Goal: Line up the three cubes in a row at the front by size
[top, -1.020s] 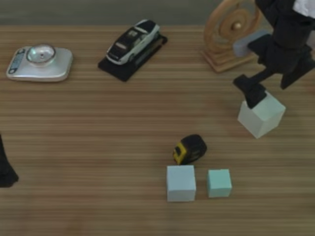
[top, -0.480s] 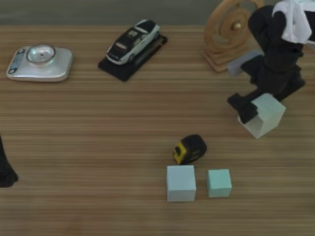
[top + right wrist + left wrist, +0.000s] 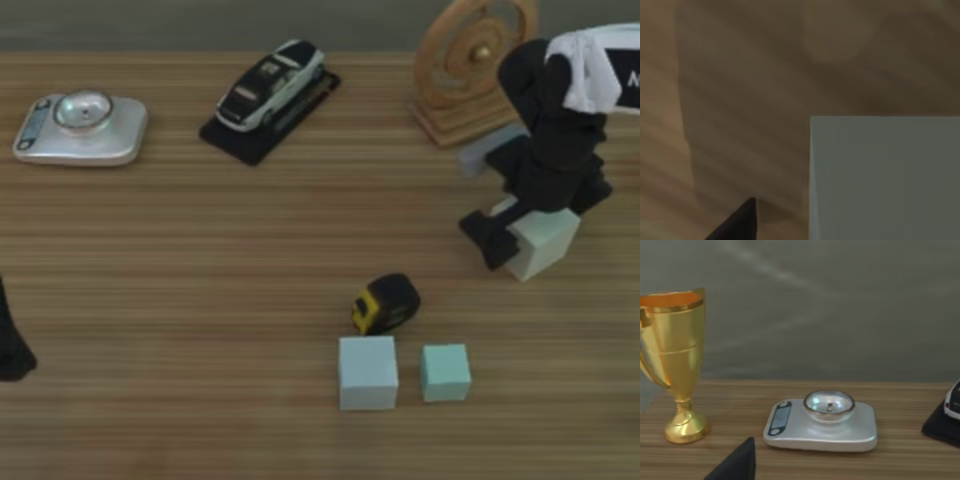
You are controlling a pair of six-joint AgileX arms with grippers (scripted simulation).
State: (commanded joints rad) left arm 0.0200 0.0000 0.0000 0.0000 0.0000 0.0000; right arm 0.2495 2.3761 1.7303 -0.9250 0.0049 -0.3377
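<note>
The large off-white cube (image 3: 547, 246) stands at the right of the table, turned at an angle. My right gripper (image 3: 535, 218) is down over it, open, with one dark finger (image 3: 488, 238) beside its left face and the rest of the hand covering its top. In the right wrist view the cube (image 3: 885, 180) fills the lower right of the frame and one fingertip (image 3: 740, 222) stands apart from its face. The medium pale blue cube (image 3: 368, 372) and the small mint-green cube (image 3: 445, 372) sit side by side at the front. My left gripper (image 3: 12, 352) is parked at the left edge, open.
A yellow-black tape measure (image 3: 385, 303) lies just behind the blue cube. Along the back stand a silver kitchen scale (image 3: 80, 127), a model car on a black base (image 3: 270, 85) and a wooden wheel ornament (image 3: 470, 60). The left wrist view also shows a gold trophy (image 3: 677, 365).
My right gripper has come down and slightly left over the large cube, its fingers now straddling it. The cubes and my left arm have not moved.
</note>
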